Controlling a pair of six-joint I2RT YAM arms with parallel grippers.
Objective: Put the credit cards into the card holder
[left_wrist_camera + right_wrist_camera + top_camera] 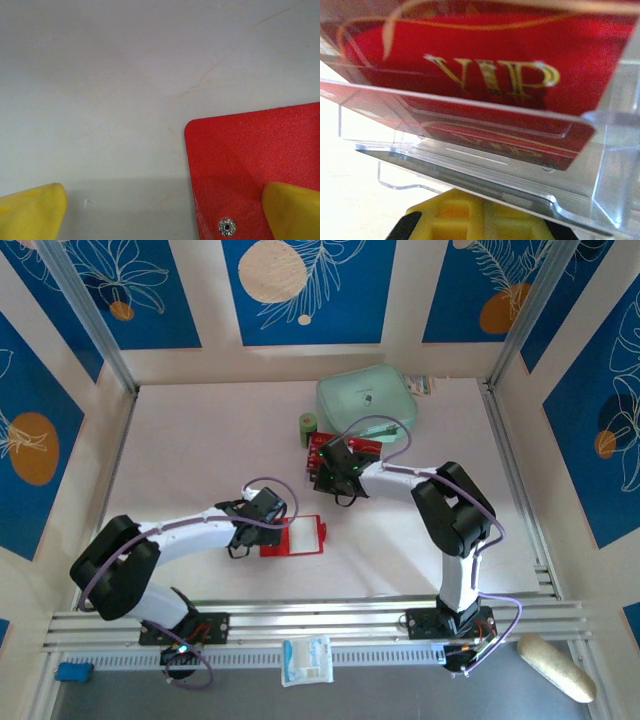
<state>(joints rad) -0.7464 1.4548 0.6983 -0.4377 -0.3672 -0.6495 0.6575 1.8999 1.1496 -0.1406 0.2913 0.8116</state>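
Hovering my left claw (162, 212) released above the small red square fold-over card holder (250, 165), I see its silver snap stud (227, 226) just beside one yellow fingertip (292, 210). My right claw (465, 220) is clenched, with the clear plastic tray (612, 170) of red VIP credit cards (485, 55) straight ahead of it. I judge I should pin the holder flat and open before drawing a card.

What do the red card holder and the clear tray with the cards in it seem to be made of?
The card holder looks like faux or real leather: matte red with a fine pebbled grain and a metal snap stud. The tray looks like clear rigid plastic: see-through walls, glossy edges.
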